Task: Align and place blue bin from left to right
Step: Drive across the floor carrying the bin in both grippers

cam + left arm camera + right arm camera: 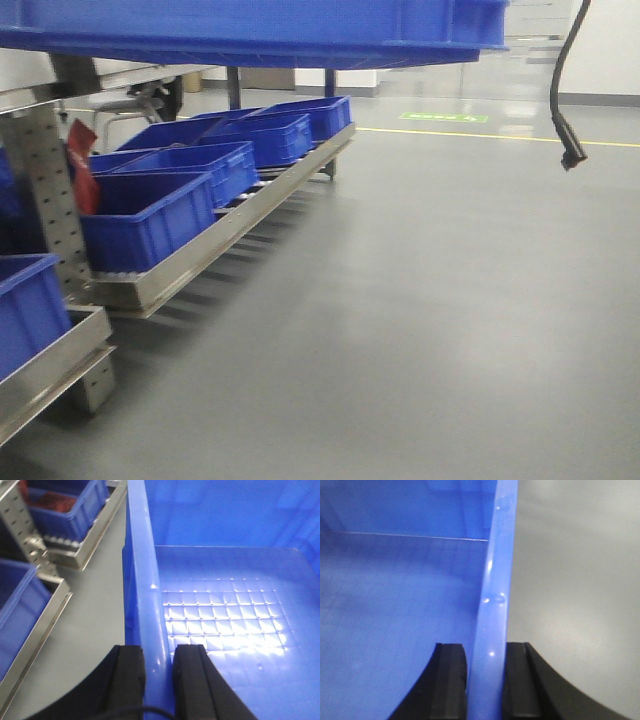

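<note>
Blue bin (pixel 250 25): held aloft, spanning the top of the front view, above the grey floor (pixel 420 300).
Left fingers (pixel 131 680): clamped on the bin's left wall, one outside, one inside.
Right fingers (pixel 451 680): clamped on the right wall likewise.
Rack (pixel 230 225): low at left, carrying smaller blue crates (pixel 150 225) in a row.
Cable (pixel 572 152): dangles at upper right.

A smooth grey floor (pixel 420 300) fills the room, glossy with reflected light toward the back, where a yellow line (pixel 480 134) and a green marking (pixel 443 117) lie on it in front of a pale wall (pixel 612 50). Along the left runs a low metal rack (pixel 235 222) with a perforated upright (pixel 45 190), carrying a row of smaller blue crates (pixel 150 215). A black cable (pixel 562 95) hangs at the upper right.
</note>
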You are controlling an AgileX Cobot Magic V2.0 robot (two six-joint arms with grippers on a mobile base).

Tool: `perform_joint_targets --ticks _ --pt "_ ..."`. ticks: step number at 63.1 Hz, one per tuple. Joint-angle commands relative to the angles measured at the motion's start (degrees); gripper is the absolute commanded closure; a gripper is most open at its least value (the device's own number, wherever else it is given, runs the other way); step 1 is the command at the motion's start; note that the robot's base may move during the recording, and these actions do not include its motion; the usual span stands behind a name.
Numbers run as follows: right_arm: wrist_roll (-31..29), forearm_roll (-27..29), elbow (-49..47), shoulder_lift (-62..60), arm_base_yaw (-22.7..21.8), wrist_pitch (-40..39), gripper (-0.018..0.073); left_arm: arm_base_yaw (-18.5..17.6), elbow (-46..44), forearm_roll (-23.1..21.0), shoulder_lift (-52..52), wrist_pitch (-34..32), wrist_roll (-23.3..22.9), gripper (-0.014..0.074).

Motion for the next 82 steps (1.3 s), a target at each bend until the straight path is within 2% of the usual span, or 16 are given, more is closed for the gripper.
perform_joint_targets --ticks 1,82 --pt "-1.4 -1.4 -0.8 -1.8 0.0 -4.9 0.0629 0.1 -1.2 0.5 -1.5 -4.2 0.3 0.0606" --pt "-1.4 -1.4 -0.8 -1.8 0.0 -4.9 0.0629 0.1 -1.2 0.5 -1.5 -4.2 0.3 0.0606"
